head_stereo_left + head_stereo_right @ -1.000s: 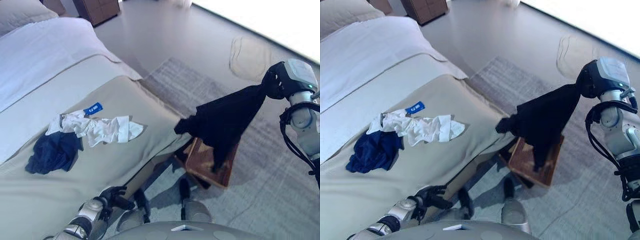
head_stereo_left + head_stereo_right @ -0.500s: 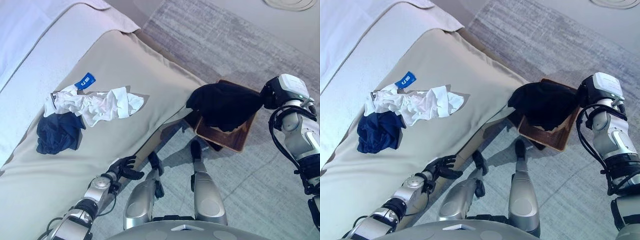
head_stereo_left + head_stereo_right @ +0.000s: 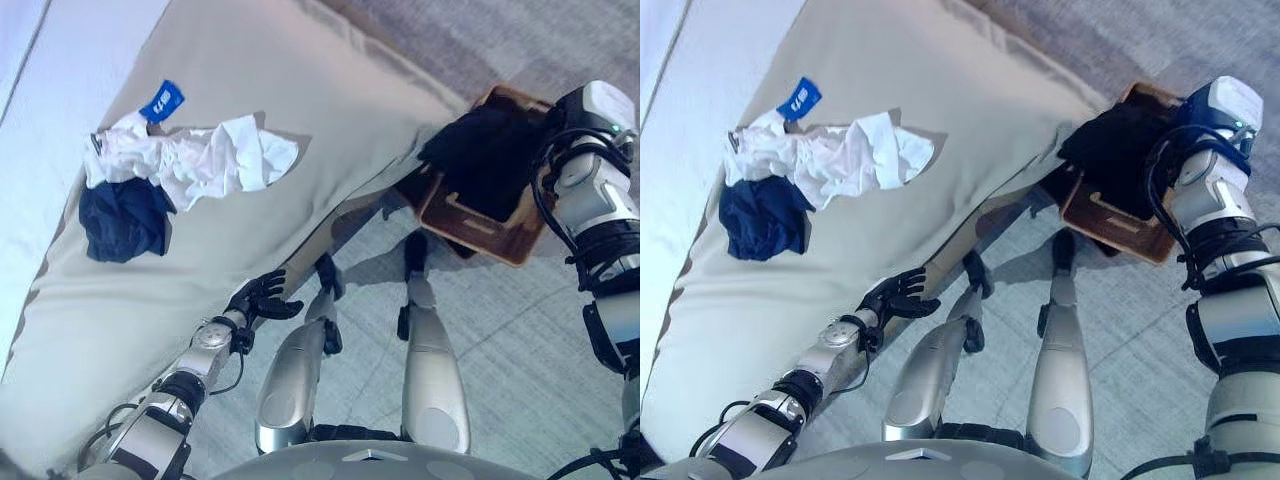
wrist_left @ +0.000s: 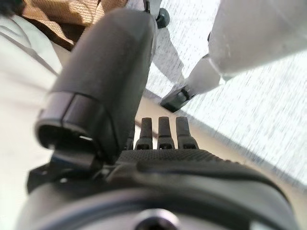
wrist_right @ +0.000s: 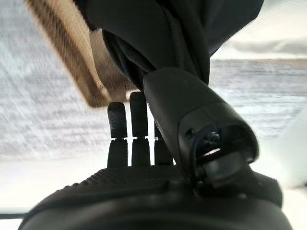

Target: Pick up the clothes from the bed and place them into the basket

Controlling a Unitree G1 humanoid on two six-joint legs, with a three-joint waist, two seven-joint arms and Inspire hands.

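A black garment (image 3: 485,150) lies in the brown basket (image 3: 470,222) on the floor beside the bed. My right hand (image 5: 144,158) is at the basket's far side. Its thumb and fingers pinch the black garment (image 5: 144,43), which bunches up from them against the basket's woven wall (image 5: 72,52). White clothes (image 3: 195,160) and a navy garment (image 3: 125,218) lie crumpled together on the beige bed cover (image 3: 250,60). My left hand (image 3: 262,297) is open and empty, hanging by the bed's near edge; it also shows in the left wrist view (image 4: 163,143).
A small blue tag (image 3: 162,100) lies just beyond the white clothes. The basket stands on a grey rug (image 3: 520,330), close to the bed's corner. White bedding (image 3: 40,90) covers the bed's far left part.
The camera has tilted down. My right hand has lowered the black garment from above the basket down into it. The left hand stays by the bed's edge.
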